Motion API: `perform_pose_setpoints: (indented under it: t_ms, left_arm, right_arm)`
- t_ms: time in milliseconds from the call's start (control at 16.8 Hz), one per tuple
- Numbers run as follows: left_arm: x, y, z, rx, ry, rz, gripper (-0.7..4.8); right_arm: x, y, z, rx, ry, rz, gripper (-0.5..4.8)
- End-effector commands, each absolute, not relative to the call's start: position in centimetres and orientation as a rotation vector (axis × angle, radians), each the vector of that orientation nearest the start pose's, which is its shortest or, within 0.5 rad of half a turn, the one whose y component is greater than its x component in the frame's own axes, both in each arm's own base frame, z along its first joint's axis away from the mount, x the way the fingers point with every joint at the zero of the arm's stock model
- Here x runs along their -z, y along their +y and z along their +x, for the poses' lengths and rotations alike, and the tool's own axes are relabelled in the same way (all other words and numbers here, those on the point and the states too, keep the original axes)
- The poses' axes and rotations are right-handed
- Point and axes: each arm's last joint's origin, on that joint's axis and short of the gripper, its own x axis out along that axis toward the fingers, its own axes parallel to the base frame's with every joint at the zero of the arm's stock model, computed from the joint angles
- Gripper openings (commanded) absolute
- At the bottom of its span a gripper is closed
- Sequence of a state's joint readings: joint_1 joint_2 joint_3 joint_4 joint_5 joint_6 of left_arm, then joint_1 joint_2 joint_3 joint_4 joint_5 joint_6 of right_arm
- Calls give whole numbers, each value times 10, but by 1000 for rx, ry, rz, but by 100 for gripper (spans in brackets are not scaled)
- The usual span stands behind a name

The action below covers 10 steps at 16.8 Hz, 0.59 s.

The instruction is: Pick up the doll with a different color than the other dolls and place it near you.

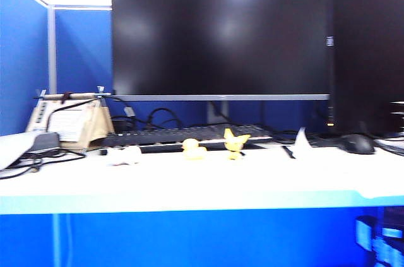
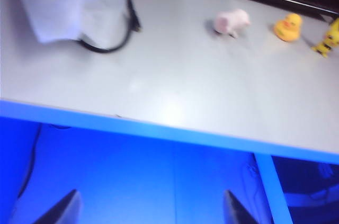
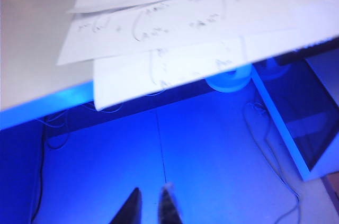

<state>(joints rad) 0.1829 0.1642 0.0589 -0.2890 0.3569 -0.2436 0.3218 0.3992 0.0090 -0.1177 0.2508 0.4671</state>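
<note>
Three small toys line the white worktop (image 1: pixel 189 182) in front of a black keyboard (image 1: pixel 183 136): a pale white-pink doll (image 1: pixel 128 154) off its left end, a yellow duck (image 1: pixel 193 149) at its middle, and a yellow pointy-eared figure (image 1: pixel 234 143) just right of the duck. A dark monitor (image 1: pixel 219 33) rises behind the keyboard.

- A white table (image 1: pixel 208 182) with a blue front edge carries everything.
- On it stand the pale white-pink doll (image 1: pixel 126 154), the yellow duck (image 1: pixel 193 149) and the yellow pointy-eared figure (image 1: pixel 234 143), in a row just before a black keyboard (image 1: pixel 189 134).
- A monitor (image 1: pixel 219 33) stands behind the keyboard; a black mouse (image 1: pixel 357 144) lies off to the right.
- Printed paper sheets (image 3: pixel 201 17) overhang the front edge.
- A black cable (image 2: pixel 114 44) loops beside a white bag (image 2: pixel 63 1).
</note>
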Motion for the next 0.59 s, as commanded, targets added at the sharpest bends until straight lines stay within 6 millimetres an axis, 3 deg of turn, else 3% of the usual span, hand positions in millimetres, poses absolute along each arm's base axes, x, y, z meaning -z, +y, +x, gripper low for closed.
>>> perform_pose_setpoints:
  t_ms: [59, 357, 476, 535, 594]
  left_arm:
    - [-146, 8, 98, 129, 386, -341, 350]
    - [-146, 8, 98, 130, 387, -342, 350]
    - [-146, 8, 98, 130, 387, -342, 350]
    - [-146, 8, 98, 129, 386, -341, 350]
    - [-146, 8, 98, 129, 386, -341, 350]
  right_arm:
    - [-123, 28, 107, 48, 474, 323, 53]
    - [-124, 28, 108, 44, 464, 330, 53]
    - [-137, 34, 112, -133, 368, 415, 57]
    - [-143, 37, 114, -212, 315, 438, 106]
    - [-156, 40, 115, -312, 219, 464, 240]
